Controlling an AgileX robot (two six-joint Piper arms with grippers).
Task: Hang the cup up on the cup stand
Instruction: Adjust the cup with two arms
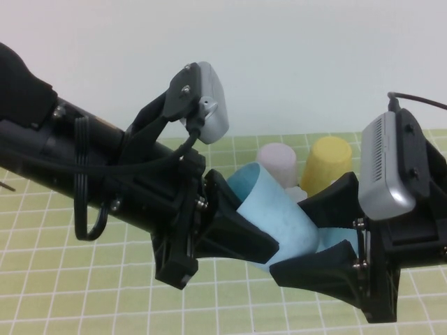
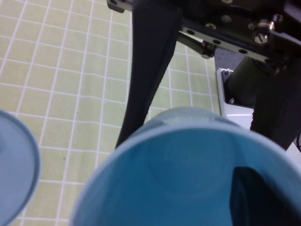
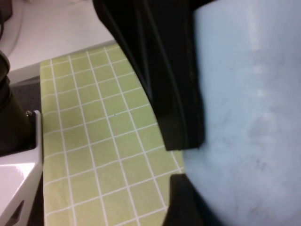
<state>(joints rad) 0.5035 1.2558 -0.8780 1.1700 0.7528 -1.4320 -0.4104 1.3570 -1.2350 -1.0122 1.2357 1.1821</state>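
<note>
Both arms meet in mid-air above the desk [image 1: 84, 279], and the cup [image 1: 276, 220] sits tilted between them, mouth turned toward the left end effector [image 1: 241, 223]. That left end effector looks pinched narrow on the cup's wall at the rim: one finger lies along the outside, and in the left wrist view a dark finger shows inside the mouth. The right end effector [image 1: 325, 241] straddles the cup's closed end with its fingers fairly wide, one above and one below the body, touching it. This reads to me as a hand-over between the arms. To do it well, I would let only one side give way once the other's grip is plainly firm, since a thin plastic rim can slip or buckle under a narrow pinch. Just beyond the right end effector stand a pale pink cup [image 1: 276, 162] and a yellow cup [image 1: 327, 164]; the stand they presumably sit on is hidden by the arms. Whichever arm carries on should keep the mouth free for a peg.
</note>
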